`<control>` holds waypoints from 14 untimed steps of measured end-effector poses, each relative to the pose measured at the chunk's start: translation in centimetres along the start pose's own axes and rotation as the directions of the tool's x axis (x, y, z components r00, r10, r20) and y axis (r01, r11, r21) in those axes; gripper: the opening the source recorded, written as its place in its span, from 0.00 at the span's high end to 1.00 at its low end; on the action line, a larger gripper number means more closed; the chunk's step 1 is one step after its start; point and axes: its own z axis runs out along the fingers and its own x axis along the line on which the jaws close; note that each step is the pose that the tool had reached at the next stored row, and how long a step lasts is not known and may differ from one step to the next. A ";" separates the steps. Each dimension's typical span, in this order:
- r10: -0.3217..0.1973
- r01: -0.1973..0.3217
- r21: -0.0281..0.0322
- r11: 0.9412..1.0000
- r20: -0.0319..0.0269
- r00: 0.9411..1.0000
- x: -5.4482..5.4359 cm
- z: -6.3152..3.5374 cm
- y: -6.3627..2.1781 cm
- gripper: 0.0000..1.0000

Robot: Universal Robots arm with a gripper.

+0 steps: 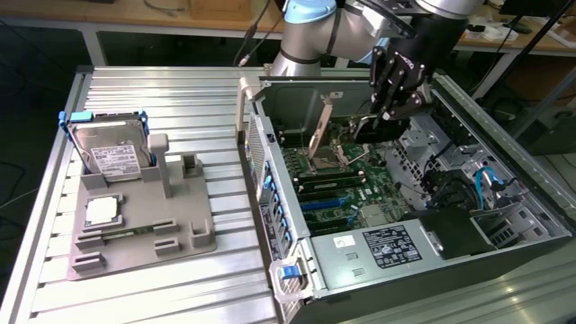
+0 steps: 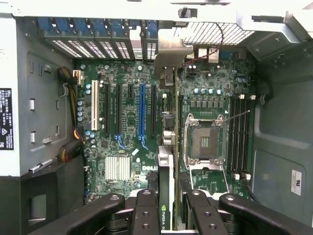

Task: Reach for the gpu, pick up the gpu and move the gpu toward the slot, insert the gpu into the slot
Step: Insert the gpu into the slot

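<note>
Wrist view: gripper (image 2: 168, 208) is hanging over the green motherboard (image 2: 122, 147).
Jaws: clamping the gpu (image 2: 166, 171), holding it edge-on between them.
Where: gpu is hovering just beside the blue slot (image 2: 142, 115), on the CPU socket (image 2: 204, 142) side, not in it yet.
Exterior view: arm (image 1: 306, 40) is reaching down into the open computer case (image 1: 297, 101).

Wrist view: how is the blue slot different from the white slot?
Colour: the long narrow blue plastic slot is blue, the narrow white plastic slot white. Length: the blue slot runs longer than the white slot. Both sit empty and parallel on the green motherboard.
</note>
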 end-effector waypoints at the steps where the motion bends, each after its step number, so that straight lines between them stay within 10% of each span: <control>1: 0.000 0.000 0.000 1.000 0.000 1.000 0.0 0.20 0.00 0.73; 14: 0.063 -0.063 0.002 0.998 0.001 0.998 1.0 2.52 0.00 0.73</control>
